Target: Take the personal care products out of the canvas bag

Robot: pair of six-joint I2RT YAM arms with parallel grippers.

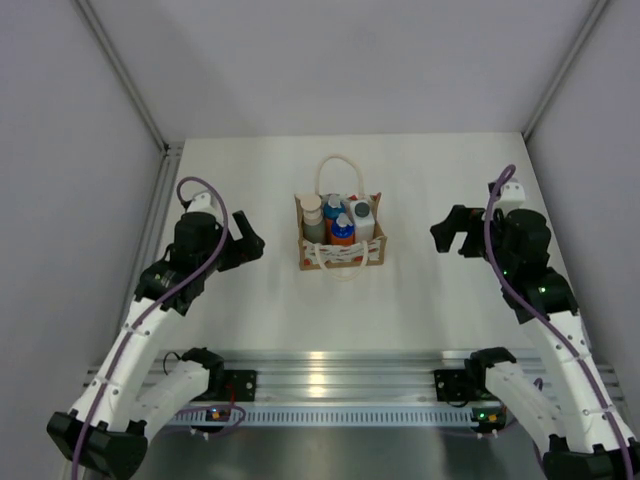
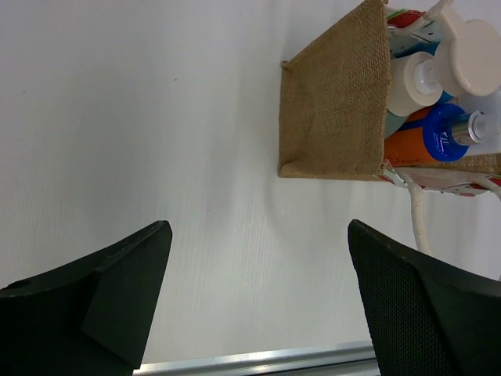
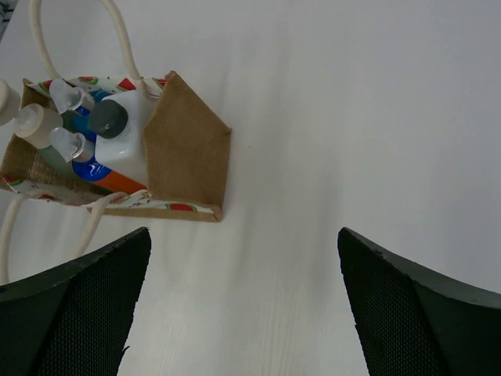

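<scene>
Centrally, the small boxy brown burlap bag (image 1: 342, 256) with cream rope handles (image 1: 338, 160) stands upright on the white worktop (image 1: 420, 310). All four bottles are inside it: the tall grey-green pump bottle (image 1: 313, 222) at its left wall, the white squarish dark-capped bottle (image 1: 363, 218) at its right wall, and the orange blue-capped bottle (image 1: 342, 233) and short blue-and-orange bottle (image 1: 331, 209) between them. The left hand (image 1: 250, 242), left of the bag, and the right hand (image 1: 450, 236), right of it, are both apart from it, fingers spread wide and empty.
</scene>
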